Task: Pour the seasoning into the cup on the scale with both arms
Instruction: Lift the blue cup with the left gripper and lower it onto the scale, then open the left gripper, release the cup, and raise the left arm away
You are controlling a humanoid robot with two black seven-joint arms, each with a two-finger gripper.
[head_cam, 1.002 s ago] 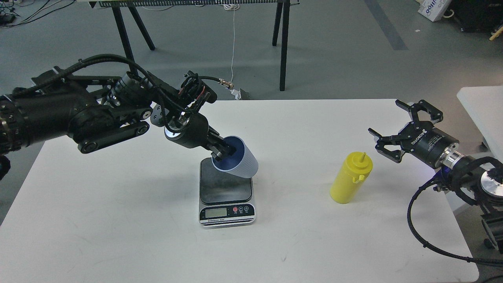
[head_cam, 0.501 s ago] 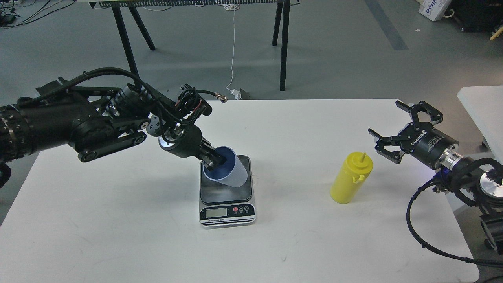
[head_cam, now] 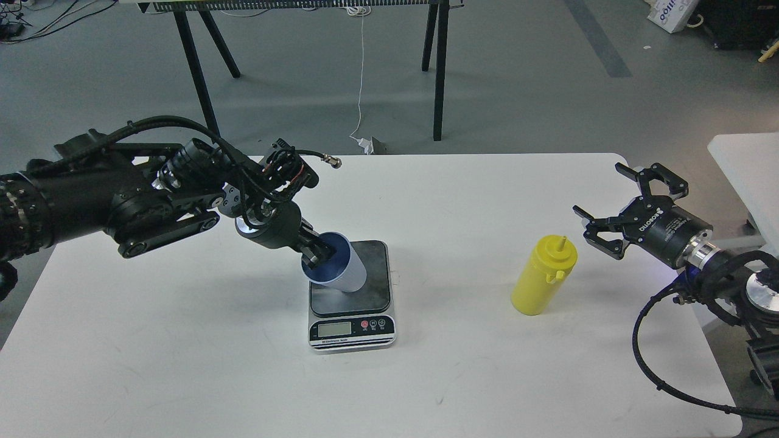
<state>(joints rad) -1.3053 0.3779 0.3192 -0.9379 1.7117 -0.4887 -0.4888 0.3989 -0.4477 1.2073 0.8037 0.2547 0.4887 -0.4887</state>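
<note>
Two things are in play right now. The light blue tapered plastic cup (head_cam: 336, 266) is held tilted by the left gripper (head_cam: 317, 254), whose fingers are pinched on the cup's rim, one finger inside the dark blue interior. The cup's base looks to be at or just above the dark grey platform of the flat rectangular kitchen scale (head_cam: 351, 296); whether contact is made can't be told.

The yellow plastic squeeze bottle (head_cam: 543, 277) with the pointed nozzle is standing upright on the white tabletop (head_cam: 456, 377), well right of the scale. The right gripper (head_cam: 633, 204) is spread wide and empty, just beside the bottle's top but not touching.

To get this step right, the cup should probably be levelled upright and seated flat near the platform's middle before being let go. A tilted release could easily tip it over.
</note>
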